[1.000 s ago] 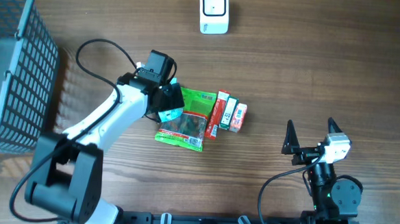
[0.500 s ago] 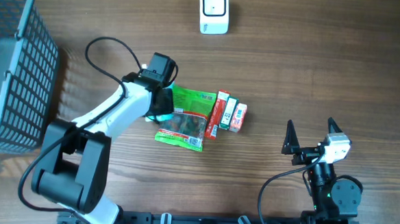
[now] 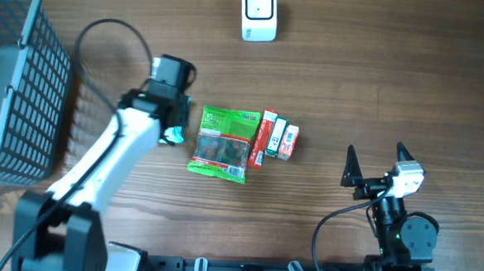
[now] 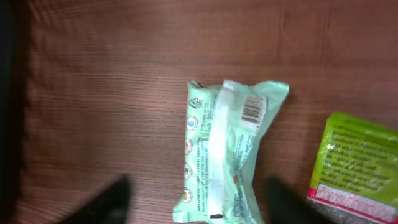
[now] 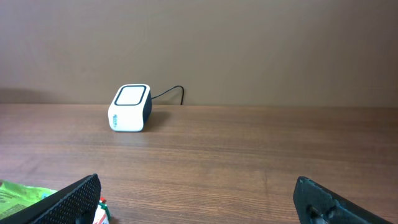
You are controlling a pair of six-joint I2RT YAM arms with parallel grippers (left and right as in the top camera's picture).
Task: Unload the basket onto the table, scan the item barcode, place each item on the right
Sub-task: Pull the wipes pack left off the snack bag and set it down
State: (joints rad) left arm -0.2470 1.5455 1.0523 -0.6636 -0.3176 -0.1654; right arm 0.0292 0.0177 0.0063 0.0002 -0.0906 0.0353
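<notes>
Wood-grain worktop (image 3: 353,83) runs across every view, and we see a grey mesh basket (image 3: 13,74) at its far left edge. A white scanner (image 3: 258,13) sits at the back near the middle, well apart from everything else. The left end effector (image 3: 173,128) hangs over a pale mint packet (image 4: 227,152), left of a green snack bag (image 3: 223,143) and three small boxes (image 3: 277,137). In the left wrist view the packet's barcode (image 4: 252,109) faces up. The dark fingers (image 4: 109,199) stand on either side of its lower end, and we cannot tell whether they pinch it. The right end effector (image 3: 376,163) rests near the front right with its jaws spread wide, holding nothing.
</notes>
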